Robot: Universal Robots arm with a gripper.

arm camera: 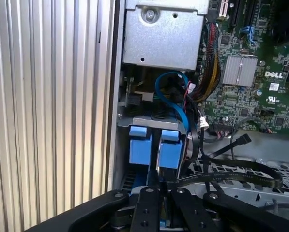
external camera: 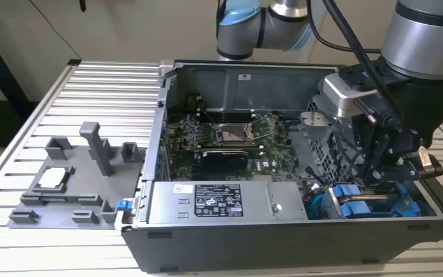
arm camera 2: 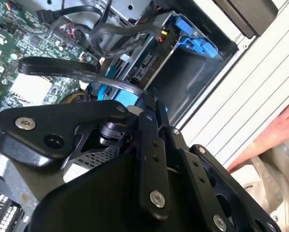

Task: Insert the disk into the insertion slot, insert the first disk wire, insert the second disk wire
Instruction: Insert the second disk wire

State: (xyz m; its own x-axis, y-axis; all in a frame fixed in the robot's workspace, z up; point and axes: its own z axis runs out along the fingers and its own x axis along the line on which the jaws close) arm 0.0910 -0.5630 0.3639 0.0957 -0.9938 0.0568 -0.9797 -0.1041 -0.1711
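Exterior view is showing you the hand [external camera: 394, 173] reaching down into the open computer case [external camera: 283, 242] at the exterior view's right, just above the blue-framed disk [external camera: 368, 203], which is sitting in the insertion slot [external camera: 325, 210] beside the power supply box [external camera: 221, 202]. The hand is clenched. In the first wrist view, a flat black cable [arm camera: 231, 175] is lying just beside the disk's blue tabs [arm camera: 151, 145].
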